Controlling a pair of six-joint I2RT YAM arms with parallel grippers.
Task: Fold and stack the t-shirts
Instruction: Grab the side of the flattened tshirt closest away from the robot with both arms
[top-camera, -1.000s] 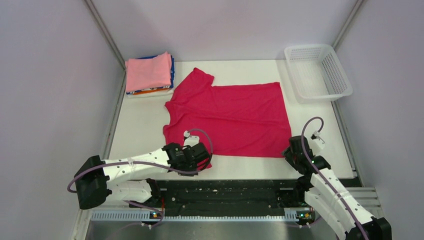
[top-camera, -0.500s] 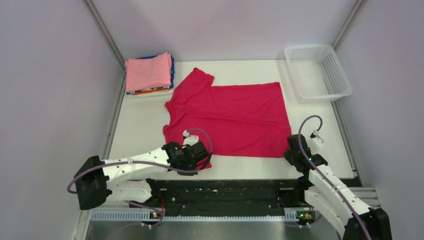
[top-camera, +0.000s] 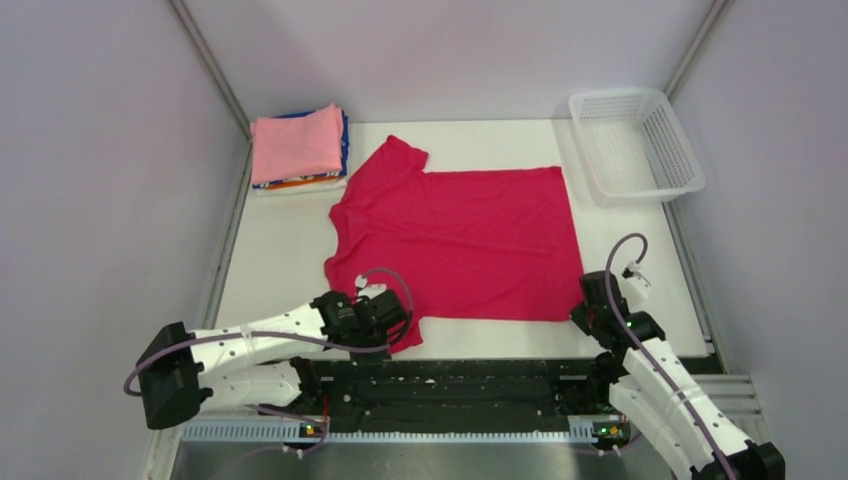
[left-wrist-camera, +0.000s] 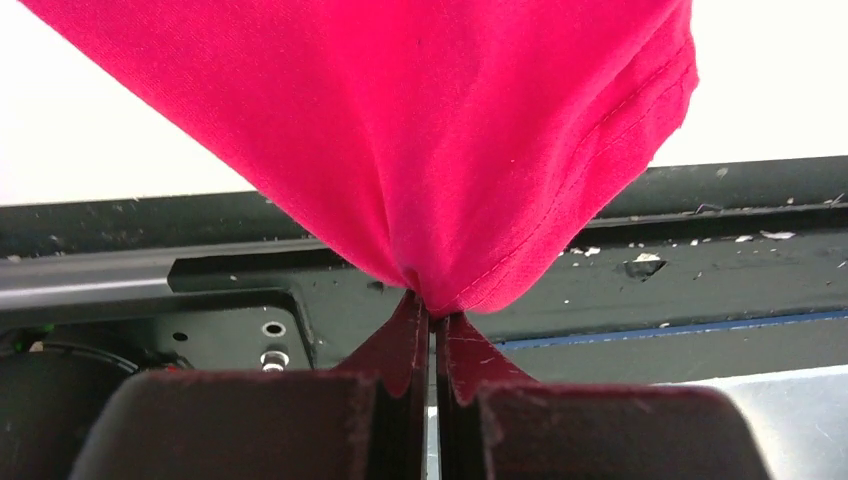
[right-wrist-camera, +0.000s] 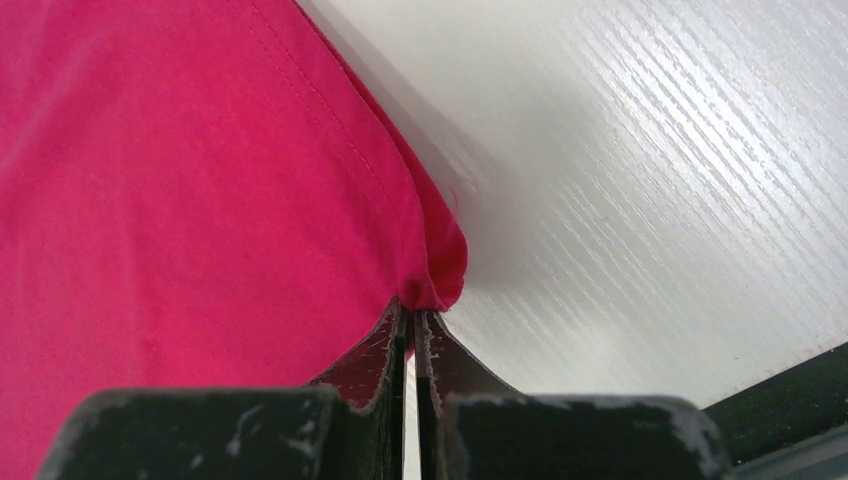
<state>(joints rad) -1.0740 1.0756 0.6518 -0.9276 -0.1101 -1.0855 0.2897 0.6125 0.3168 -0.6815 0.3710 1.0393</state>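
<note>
- while the crimson t-shirt (top-camera: 455, 240) lies spread on the white surface (top-camera: 270, 250), i see both arms at its near edge.
- left end effector (left-wrist-camera: 432, 318) is clamped on the near left corner, cloth bunched there.
- right end effector (right-wrist-camera: 412, 318) is clamped on the near right hem corner.
- folded t-shirts (top-camera: 298, 148), pink on top, are stacked far left; mesh basket (top-camera: 640, 140) is far right.
</note>
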